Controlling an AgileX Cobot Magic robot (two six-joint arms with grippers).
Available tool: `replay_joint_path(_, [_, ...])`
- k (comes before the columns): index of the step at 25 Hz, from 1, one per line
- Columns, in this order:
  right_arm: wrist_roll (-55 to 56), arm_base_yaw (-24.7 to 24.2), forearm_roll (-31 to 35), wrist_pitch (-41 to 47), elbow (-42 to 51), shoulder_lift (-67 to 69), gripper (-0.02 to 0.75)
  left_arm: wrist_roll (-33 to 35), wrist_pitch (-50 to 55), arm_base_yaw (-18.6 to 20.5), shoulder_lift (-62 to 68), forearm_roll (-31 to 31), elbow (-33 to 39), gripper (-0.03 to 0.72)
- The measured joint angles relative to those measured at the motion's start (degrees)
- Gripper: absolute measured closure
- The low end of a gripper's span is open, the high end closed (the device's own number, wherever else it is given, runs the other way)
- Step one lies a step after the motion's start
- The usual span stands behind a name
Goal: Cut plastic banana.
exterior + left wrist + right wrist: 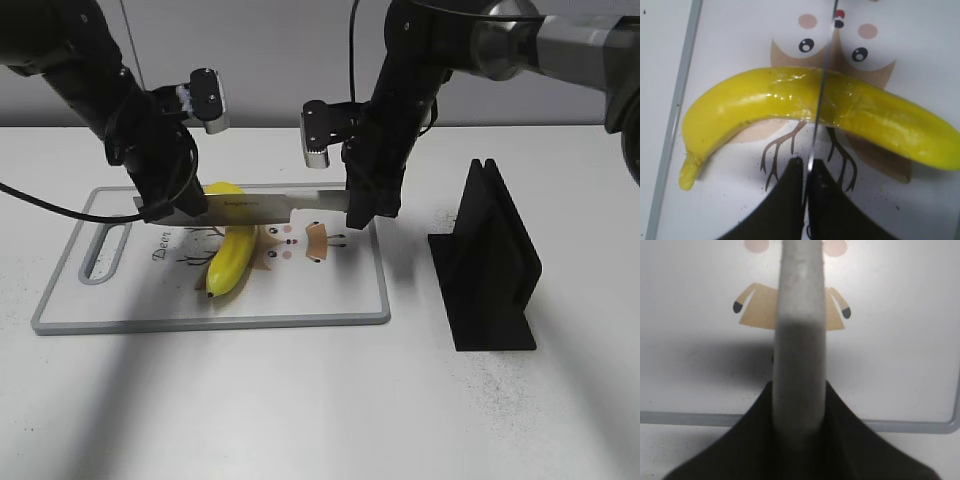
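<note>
The plastic banana [232, 258] is glossy yellow and lies on the white cutting board [210, 322]. A knife [262, 203] is held level across the banana's upper part. My left gripper [165, 207] is shut on the blade's tip end. My right gripper [365, 212] is shut on the grey handle. In the left wrist view the thin blade edge [820, 90] crosses the banana [755, 102] near its middle, with my fingertips [807, 167] pinching it. In the right wrist view the handle [800, 330] runs out from my jaws [800, 400]. Whether the blade touches the banana I cannot tell.
The cutting board has a grey rim, a handle slot [103, 252] at its left and a printed cartoon deer [860, 52]. A black knife stand [490, 270] stands on the table to the right of the board.
</note>
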Motion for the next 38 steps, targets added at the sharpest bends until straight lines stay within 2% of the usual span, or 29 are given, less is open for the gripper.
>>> replay_joint_path(6, [0.16,0.28,0.00,1.03,-0.26,-2.24,0.577,-0.16,0.59,-0.06,-2.49,0.52,0.93,0.704])
replay_joint_path(19, [1.91,0.58,0.05,2.63,-0.30,-14.08,0.577,-0.16,2.82,-0.28,-16.15,0.97,1.07,0.705])
replay_joint_path(29, [1.91,0.60,0.25,2.88,-0.30,-14.44,0.577,-0.22,3.29,-0.28,-16.81,0.97,1.10,0.688])
replay_joint_path(32, [2.37,0.60,0.56,3.00,-0.30,-14.44,0.577,-0.77,2.16,-0.28,-16.81,0.16,1.10,0.609])
replay_joint_path(34, [2.42,0.64,0.84,3.11,-0.30,-14.44,0.577,-0.99,1.77,-0.28,-16.88,-0.63,1.10,0.499])
replay_joint_path(37, [2.42,0.75,0.59,3.37,-0.30,-14.44,0.577,-1.09,1.17,-0.36,-16.99,-1.59,1.10,0.283])
replay_joint_path(38, [2.42,0.75,0.28,3.37,-0.30,-14.44,0.577,-1.15,0.74,-0.36,-16.99,-2.23,1.10,0.232])
